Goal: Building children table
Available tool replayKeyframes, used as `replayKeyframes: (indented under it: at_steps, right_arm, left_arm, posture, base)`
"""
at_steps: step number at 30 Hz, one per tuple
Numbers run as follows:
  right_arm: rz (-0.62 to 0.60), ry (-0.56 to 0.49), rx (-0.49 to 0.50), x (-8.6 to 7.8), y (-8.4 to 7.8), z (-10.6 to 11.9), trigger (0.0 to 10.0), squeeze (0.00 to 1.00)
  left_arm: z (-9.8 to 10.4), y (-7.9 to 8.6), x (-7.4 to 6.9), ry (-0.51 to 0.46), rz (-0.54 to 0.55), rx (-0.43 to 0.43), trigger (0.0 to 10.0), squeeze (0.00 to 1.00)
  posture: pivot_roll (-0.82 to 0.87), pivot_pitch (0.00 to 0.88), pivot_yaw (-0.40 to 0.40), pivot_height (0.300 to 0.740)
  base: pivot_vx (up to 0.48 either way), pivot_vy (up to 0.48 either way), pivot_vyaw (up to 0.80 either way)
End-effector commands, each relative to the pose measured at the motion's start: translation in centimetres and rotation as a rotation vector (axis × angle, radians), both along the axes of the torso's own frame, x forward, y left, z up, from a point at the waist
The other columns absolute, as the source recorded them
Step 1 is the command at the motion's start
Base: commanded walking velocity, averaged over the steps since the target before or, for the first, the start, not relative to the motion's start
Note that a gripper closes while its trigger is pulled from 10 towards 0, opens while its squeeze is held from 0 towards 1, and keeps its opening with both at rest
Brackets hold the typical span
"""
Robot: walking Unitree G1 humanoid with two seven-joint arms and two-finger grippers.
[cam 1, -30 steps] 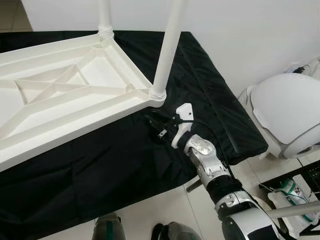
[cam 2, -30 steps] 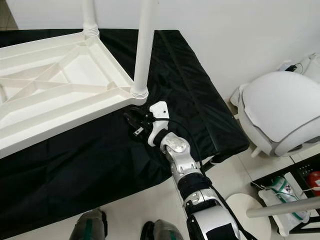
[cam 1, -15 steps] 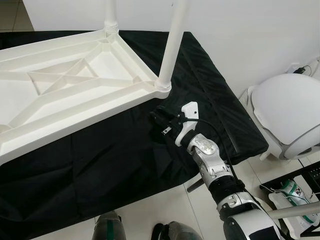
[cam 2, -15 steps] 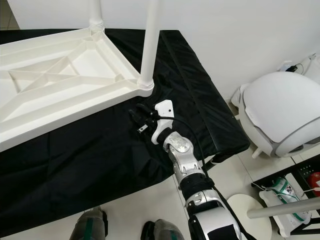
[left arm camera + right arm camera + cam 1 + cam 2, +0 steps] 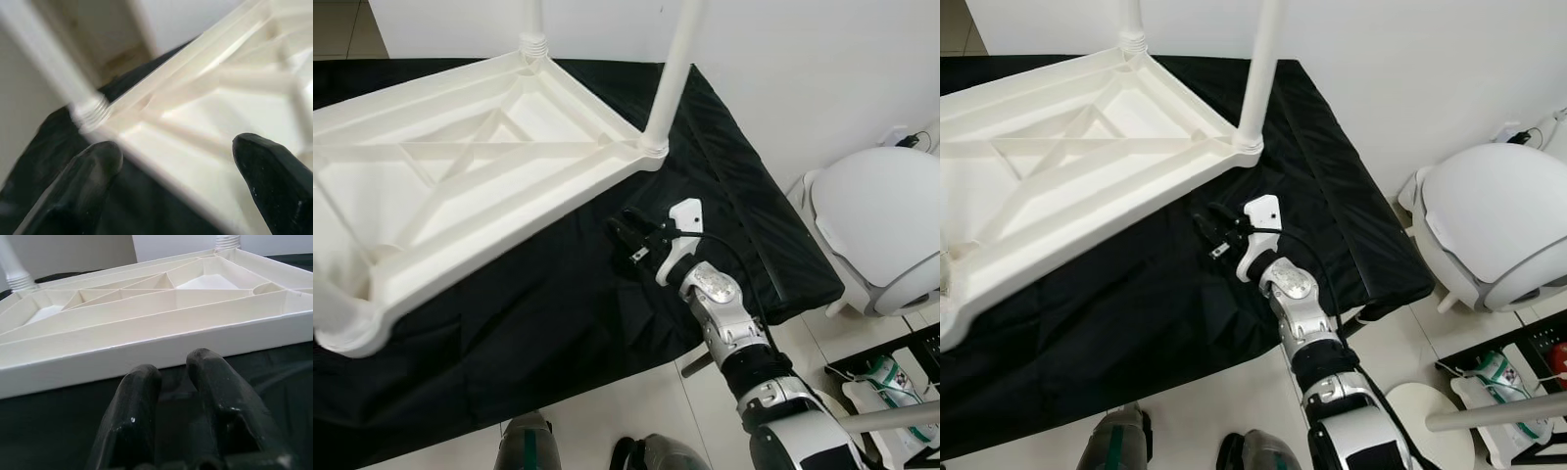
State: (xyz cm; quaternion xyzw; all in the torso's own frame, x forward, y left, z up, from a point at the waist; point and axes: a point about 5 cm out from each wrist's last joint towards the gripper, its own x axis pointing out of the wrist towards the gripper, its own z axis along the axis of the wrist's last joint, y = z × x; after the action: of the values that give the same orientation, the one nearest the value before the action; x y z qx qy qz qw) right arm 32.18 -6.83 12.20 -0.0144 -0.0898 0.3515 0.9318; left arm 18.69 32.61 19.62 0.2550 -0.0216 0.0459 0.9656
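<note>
White wall and pale tiled floor point(image 5: 636, 392) around a counter draped in black cloth point(image 5: 538, 304). Upside-down white children's table point(image 5: 460, 186) on the cloth, legs point(image 5: 675, 69) screwed into its corners and pointing up. Right gripper point(image 5: 628, 235) on the cloth just beside the table's edge, fingers point(image 5: 132, 421) nearly together, empty. Left gripper point(image 5: 173, 161) spread wide above the ribbed underside. White domed appliance point(image 5: 886, 225) to the right.
</note>
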Motion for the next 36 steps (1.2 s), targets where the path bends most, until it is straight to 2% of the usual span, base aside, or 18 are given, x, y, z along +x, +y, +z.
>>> replayKeyframes:
  at_steps: [1, 2, 4, 6, 9, 11, 14, 31, 33, 36]
  right_arm:
    - [-0.013, 0.014, -0.007, 0.2, -0.4, -0.2, 10.0, 0.00]
    - [-0.013, 0.014, -0.007, 0.2, -0.4, -0.2, 10.0, 0.00]
    - [-0.016, 0.017, -0.008, 0.4, -0.4, -0.1, 10.0, 0.00]
    - [-0.017, 0.018, -0.009, 0.4, -0.3, -0.1, 10.0, 0.00]
    - [-0.029, 0.015, -0.006, 0.8, -0.5, 0.2, 10.0, 0.00]
    - [-0.029, 0.015, -0.006, 0.8, -0.5, 0.2, 10.0, 0.00]
    - [-0.038, 0.012, -0.004, 0.9, -0.5, 0.3, 10.0, 0.00]
    - [-0.058, 0.016, -0.007, 0.8, -0.8, 0.1, 10.0, 0.00]
    - [-0.099, 0.038, -0.005, 1.2, -0.9, 0.1, 10.0, 0.00]
    - [-0.238, 0.097, -0.045, 2.2, -1.4, -0.4, 10.0, 0.00]
  left_arm:
    - [-0.4, -2.0, 0.4, 0.036, -0.104, -0.025, 10.0, 0.00]
    - [-0.4, -2.0, 0.4, 0.036, -0.104, -0.025, 10.0, 0.00]
    - [-0.4, -3.4, 0.7, 0.040, -0.167, -0.033, 10.0, 0.00]
    - [-0.4, -3.9, 0.8, 0.039, -0.186, -0.038, 10.0, 0.00]
    - [-0.4, -6.2, 1.4, 0.036, -0.252, -0.075, 10.0, 0.00]
    - [-0.4, -6.2, 1.4, 0.036, -0.252, -0.075, 10.0, 0.00]
    - [-0.7, -7.6, 1.7, 0.040, -0.291, -0.098, 10.0, 0.00]
    - [-1.3, -8.2, 1.7, 0.090, -0.305, -0.112, 10.0, 0.00]
    - [-1.2, -8.7, 1.9, 0.090, -0.318, -0.121, 10.0, 0.00]
    - [-1.3, -9.2, 2.3, 0.090, -0.334, -0.136, 10.0, 0.00]
  posture:
    - [0.25, 0.106, -0.079, 0.740]
    - [0.25, 0.106, -0.079, 0.740]
    - [0.25, 0.106, -0.078, 0.740]
    - [0.25, 0.106, -0.078, 0.740]
    - [0.25, 0.105, -0.076, 0.740]
    - [0.25, 0.105, -0.076, 0.740]
    - [0.25, 0.102, -0.073, 0.740]
    - [0.23, 0.090, -0.068, 0.740]
    - [0.22, 0.086, -0.068, 0.740]
    - [0.22, 0.080, -0.071, 0.740]
  base:
    - [0.000, 0.000, 0.00]
    - [0.000, 0.000, 0.00]
    - [0.000, 0.000, 0.00]
    - [0.000, 0.000, 0.00]
    - [0.000, 0.000, 0.00]
    - [0.000, 0.000, 0.00]
    - [0.000, 0.000, 0.00]
    - [0.000, 0.000, 0.00]
    - [0.000, 0.000, 0.00]
    - [0.000, 0.000, 0.00]
